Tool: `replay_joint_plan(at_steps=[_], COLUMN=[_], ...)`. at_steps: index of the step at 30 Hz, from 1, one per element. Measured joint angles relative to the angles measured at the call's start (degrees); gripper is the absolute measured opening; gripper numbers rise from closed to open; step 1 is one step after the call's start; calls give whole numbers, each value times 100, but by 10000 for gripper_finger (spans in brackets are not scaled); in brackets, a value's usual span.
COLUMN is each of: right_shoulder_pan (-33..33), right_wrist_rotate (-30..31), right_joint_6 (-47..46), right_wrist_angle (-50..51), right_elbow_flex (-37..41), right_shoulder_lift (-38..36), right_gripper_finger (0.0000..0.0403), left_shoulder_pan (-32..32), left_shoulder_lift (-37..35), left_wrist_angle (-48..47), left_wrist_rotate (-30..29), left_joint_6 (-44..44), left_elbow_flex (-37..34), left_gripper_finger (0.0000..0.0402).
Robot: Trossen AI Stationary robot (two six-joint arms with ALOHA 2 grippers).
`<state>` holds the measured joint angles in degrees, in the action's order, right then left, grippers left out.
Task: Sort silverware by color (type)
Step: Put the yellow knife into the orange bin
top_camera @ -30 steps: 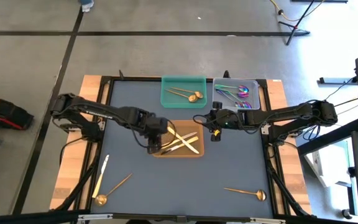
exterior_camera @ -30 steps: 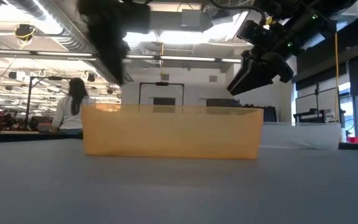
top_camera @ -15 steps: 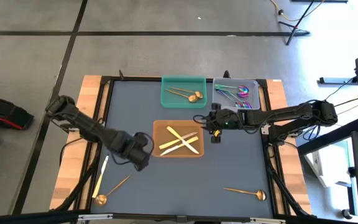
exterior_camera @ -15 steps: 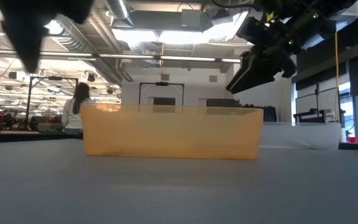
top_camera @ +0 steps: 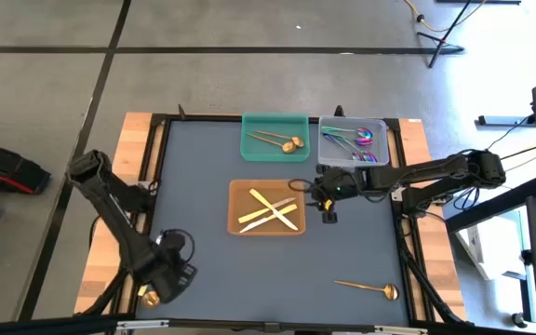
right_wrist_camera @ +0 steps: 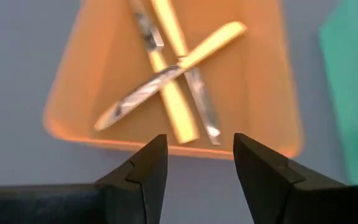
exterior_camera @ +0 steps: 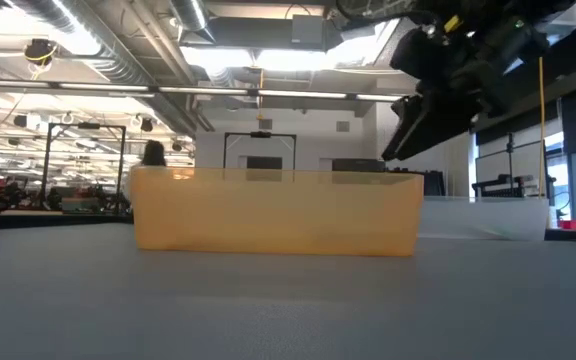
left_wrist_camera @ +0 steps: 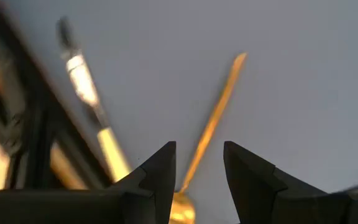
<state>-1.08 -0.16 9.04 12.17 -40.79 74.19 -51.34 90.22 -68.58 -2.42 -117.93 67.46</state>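
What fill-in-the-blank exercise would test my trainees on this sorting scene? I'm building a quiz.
1. The left end effector is open over a ____ spoon near the table's front left corner.
2. Three cream-handled pieces lie in the ____ tray.
3. The green tray holds ____ gold spoons.
4. The right end effector hovers, open, beside the ____ tray.

Missing words: gold; orange; two; orange

Green tray [top_camera: 249, 147], clear tray [top_camera: 327, 154] at table's far edge; orange tray [top_camera: 234, 212] mid-table.
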Motion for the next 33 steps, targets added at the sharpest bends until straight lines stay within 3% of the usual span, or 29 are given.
replay_joint_plan(at_steps=[6, 11, 18, 22, 30, 33], right_shoulder_pan=[-490, -774, -957, -941, -940, -940], right_wrist_rotate=[-15, -7, -5, 9, 11, 13], right_joint_6=[-26, -127, -129, -129, -110, -110], right_wrist_angle=[-7, -9, 1, -10, -212, -193], right_elbow_flex=[139, 159, 159, 159, 159, 159], right_shoulder_lift=[2, 2, 2, 2, 2, 2], right_gripper_finger=[172, 172, 172, 172, 172, 172], left_shoulder_pan=[-278, -281, -263, -152, 371, 521], left_shoulder_lift=[325, 561, 660, 660, 653, 653], left_wrist_angle=[-222, -582, -617, -480, 3, 385], left_wrist_rotate=[543, 1116, 1322, 1806, 1916, 2276], left_joint_6=[-754, -756, -727, -496, 212, 444], left_elbow_flex=[0, 0, -108, -453, -1052, -1384], left_gripper_finger=[128, 128, 128, 128, 128, 128])
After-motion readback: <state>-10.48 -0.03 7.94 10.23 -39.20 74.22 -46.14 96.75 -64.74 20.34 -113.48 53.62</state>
